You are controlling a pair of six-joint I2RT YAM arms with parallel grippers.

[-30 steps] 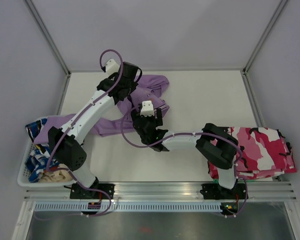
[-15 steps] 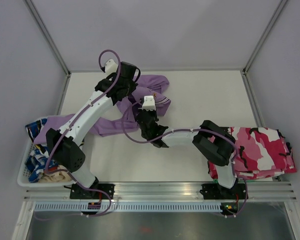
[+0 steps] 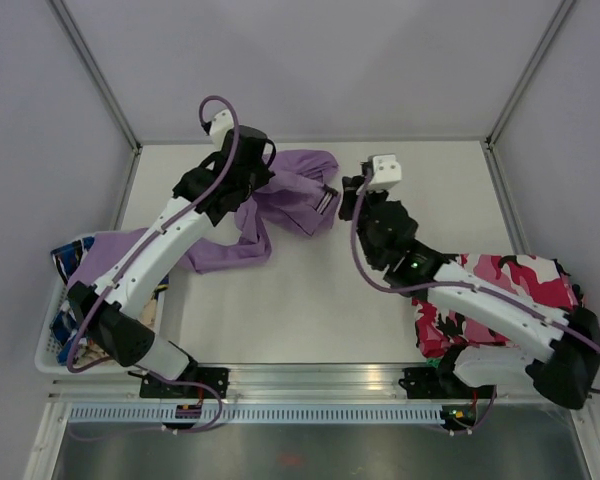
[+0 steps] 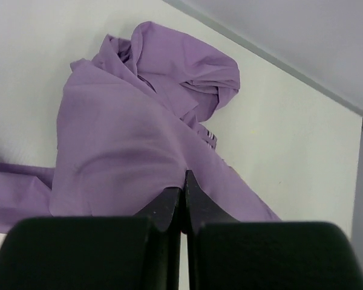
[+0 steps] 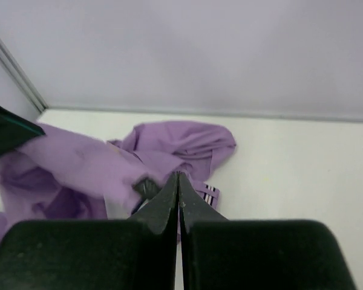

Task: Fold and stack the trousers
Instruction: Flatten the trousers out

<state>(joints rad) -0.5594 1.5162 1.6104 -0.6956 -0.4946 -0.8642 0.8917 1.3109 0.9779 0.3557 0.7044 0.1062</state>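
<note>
Top view: the lilac trousers (image 3: 290,190) lie bunched at upper centre of the table (image 3: 310,310), one leg trailing down-left to the laundry basket (image 3: 42,350) at the left edge, so their long axis runs diagonally. The left gripper (image 4: 183,192), fingers pressed together, pinches a fold near the top of the heap. The right gripper (image 5: 178,187), likewise closed, holds nothing, just right of the striped band. The cloth is held by the left claw only.
</note>
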